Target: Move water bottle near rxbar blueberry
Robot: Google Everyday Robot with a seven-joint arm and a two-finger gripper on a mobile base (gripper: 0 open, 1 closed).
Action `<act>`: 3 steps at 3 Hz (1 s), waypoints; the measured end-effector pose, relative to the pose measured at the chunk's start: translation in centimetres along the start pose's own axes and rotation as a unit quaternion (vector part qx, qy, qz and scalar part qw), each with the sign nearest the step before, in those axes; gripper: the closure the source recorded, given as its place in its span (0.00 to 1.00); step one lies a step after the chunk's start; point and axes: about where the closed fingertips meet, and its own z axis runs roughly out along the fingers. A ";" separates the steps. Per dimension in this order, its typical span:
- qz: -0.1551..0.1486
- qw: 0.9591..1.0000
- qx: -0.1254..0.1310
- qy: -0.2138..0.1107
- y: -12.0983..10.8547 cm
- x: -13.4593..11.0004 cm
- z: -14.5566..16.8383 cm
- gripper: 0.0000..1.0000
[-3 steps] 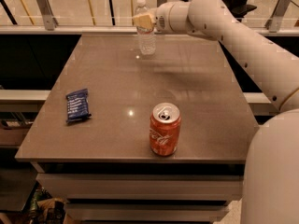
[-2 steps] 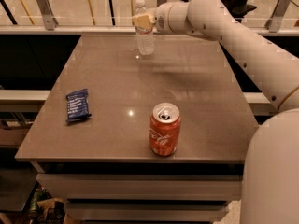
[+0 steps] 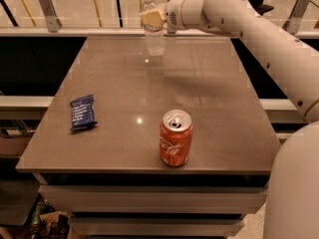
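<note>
Your gripper point(image 3: 153, 18) sits at the far edge of the table point(image 3: 214, 98), reaching in from the right on the end of the white arm point(image 3: 259, 29). Its tan pads are at the shoulder of the water bottle point(image 3: 155, 41), and from this angle they look closed on it with no gap, though the far pad is hidden behind the plastic. The bottle hangs upright directly below the claw, with its white cap poking just above it. The rxbar blueberry point(image 3: 82, 112) lies flat on the table, well apart from the claw, toward the camera and off to the picture's left. A red soda can point(image 3: 175, 138) stands upright, farther from the claw still, nearer the camera and slightly to the picture's right.
</note>
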 end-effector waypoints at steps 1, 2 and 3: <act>-0.014 1.000 -0.002 0.004 1.8 -1.6 -1.1 1.00; -0.006 1.000 -0.008 0.006 4.6 -2.9 -0.7 1.00; -0.005 0.999 -0.034 0.008 7.9 -3.5 1.1 1.00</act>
